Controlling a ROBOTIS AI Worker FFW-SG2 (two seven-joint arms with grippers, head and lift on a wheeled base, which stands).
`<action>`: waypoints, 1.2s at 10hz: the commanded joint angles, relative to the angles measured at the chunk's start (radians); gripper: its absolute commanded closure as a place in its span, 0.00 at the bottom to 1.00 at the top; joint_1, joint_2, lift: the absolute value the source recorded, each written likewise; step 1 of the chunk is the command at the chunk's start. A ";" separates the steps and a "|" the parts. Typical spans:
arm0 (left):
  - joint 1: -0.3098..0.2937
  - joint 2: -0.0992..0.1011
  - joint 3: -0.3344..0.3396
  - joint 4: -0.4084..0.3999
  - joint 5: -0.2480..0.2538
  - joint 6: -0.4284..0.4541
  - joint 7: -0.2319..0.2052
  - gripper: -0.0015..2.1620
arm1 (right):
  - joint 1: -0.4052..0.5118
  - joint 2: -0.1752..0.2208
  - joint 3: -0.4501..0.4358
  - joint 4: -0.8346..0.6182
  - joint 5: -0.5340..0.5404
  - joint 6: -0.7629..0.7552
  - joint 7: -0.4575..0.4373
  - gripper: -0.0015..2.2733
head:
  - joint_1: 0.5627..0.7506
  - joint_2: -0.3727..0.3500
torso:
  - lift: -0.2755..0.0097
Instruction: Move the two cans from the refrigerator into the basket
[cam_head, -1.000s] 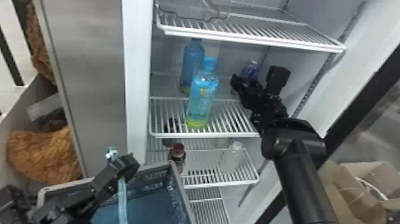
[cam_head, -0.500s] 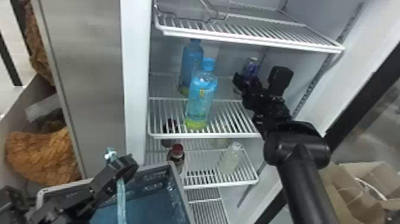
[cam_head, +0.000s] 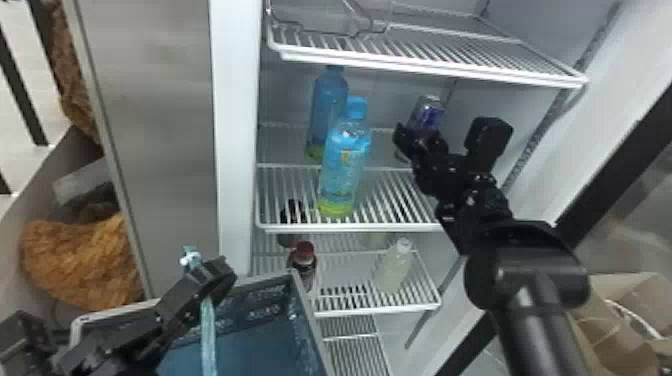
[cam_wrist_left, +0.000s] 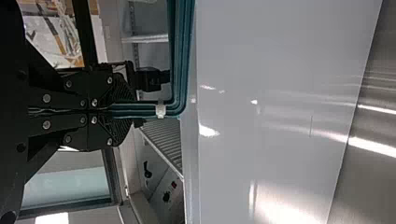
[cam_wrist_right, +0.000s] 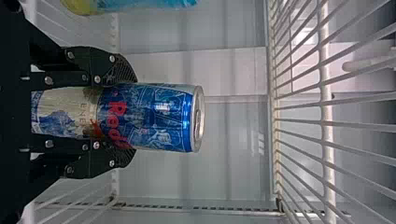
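In the head view my right gripper (cam_head: 425, 142) is inside the refrigerator, at the blue-and-silver can (cam_head: 429, 114) above the middle shelf. Seen from the right wrist, the gripper (cam_wrist_right: 112, 116) is shut on the can (cam_wrist_right: 154, 117), one finger against each side, its top end sticking out past the fingertips. My left gripper (cam_head: 207, 280) is at the basket (cam_head: 300, 320), at the lower left of the head view. In the left wrist view that gripper (cam_wrist_left: 112, 111) is shut on the teal handle (cam_wrist_left: 182, 60). I cannot make out a second can.
Two blue bottles (cam_head: 345, 165) stand left of the can on the same shelf (cam_head: 390, 227). The upper wire shelf (cam_head: 430, 67) runs overhead. On the lower shelf are a red-capped bottle (cam_head: 303, 260) and a pale bottle (cam_head: 393, 267). The refrigerator's side wall (cam_head: 620, 90) rises at the right.
The right arm has shifted slightly right in the head view, and the can there stands a little higher. The left arm holds almost still by the basket.
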 joint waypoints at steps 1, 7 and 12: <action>0.001 0.000 0.001 0.000 0.001 -0.001 0.000 0.56 | 0.063 -0.009 -0.004 -0.076 -0.017 0.024 0.000 0.56 | 0.37 0.15 | 0.84; 0.011 -0.002 0.000 0.000 0.005 -0.004 -0.002 0.56 | 0.326 -0.041 -0.030 -0.385 -0.107 0.065 0.002 0.56 | 0.61 0.16 | 0.84; 0.018 -0.002 -0.002 0.000 0.005 -0.006 -0.002 0.56 | 0.564 -0.044 -0.100 -0.643 -0.166 0.115 0.020 0.56 | 0.70 0.15 | 0.84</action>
